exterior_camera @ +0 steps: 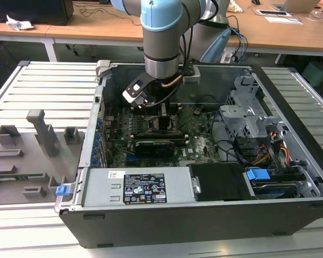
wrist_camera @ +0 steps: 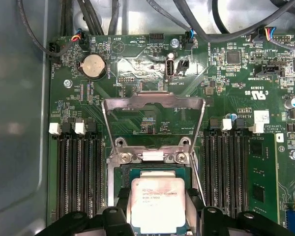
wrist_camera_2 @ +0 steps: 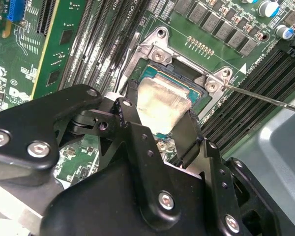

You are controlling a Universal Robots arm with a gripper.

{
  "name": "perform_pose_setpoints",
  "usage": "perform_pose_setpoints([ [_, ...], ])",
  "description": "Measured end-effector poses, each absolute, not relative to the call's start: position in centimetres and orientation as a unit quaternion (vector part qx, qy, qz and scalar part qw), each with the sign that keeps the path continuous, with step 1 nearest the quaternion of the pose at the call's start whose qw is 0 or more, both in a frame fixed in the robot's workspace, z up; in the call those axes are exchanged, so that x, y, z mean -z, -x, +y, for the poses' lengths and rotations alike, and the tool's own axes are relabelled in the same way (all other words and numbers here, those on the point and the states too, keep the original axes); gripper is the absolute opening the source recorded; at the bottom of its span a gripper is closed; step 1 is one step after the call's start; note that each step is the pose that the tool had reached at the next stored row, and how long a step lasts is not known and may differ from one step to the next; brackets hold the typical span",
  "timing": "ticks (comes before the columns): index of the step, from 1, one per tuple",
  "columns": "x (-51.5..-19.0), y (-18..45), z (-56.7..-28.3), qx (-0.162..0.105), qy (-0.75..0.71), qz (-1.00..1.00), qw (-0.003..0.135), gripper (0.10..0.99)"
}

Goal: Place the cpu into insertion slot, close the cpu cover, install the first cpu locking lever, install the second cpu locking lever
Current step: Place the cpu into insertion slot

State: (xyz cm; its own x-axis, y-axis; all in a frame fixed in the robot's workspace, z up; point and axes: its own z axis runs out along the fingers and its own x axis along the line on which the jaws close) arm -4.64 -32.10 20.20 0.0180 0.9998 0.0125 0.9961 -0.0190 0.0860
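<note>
The cpu (wrist_camera: 157, 199), a flat square chip with a silver-grey top, sits between my gripper's (wrist_camera: 157, 209) two black fingers (wrist_camera: 119, 206), which close on its opposite edges. It hangs just over the insertion slot (wrist_camera: 152, 172), whose dark rim shows beyond the chip's far edge. The second wrist view shows the same grip, with the cpu (wrist_camera_2: 160, 105) between the fingers (wrist_camera_2: 191, 132) above the slot (wrist_camera_2: 155, 73). The cpu cover (wrist_camera: 152, 100), a thin silver frame, is swung up and open behind the slot. In the exterior view my gripper (exterior_camera: 164, 121) reaches down into the computer case onto the motherboard.
Long black memory slots (wrist_camera: 76, 172) flank the socket on both sides. A thin metal lever rod (wrist_camera_2: 265, 97) sticks out free beside the socket. Cables (wrist_camera: 113, 17) run along the board's far edge. In the exterior view, the case walls (exterior_camera: 97, 134), a grey power supply (exterior_camera: 140, 188) and a drive cage (exterior_camera: 253, 113) surround the board.
</note>
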Motion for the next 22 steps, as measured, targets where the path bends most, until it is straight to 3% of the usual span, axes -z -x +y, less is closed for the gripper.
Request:
perform_pose_setpoints([
  [8,-20.2,4.6,-32.1,-0.035,-0.713,0.700,0.026,0.541],
  [9,-20.2,4.6,-32.0,-0.035,-0.713,0.700,0.026,0.608],
  [17,-20.1,4.6,-31.5,-0.035,-0.713,0.700,0.026,0.608],
  [21,-21.6,4.6,-31.5,-0.035,-0.713,0.700,0.026,0.608],
  [22,-22.1,4.6,-31.5,-0.033,-0.713,0.700,0.028,0.463],
])
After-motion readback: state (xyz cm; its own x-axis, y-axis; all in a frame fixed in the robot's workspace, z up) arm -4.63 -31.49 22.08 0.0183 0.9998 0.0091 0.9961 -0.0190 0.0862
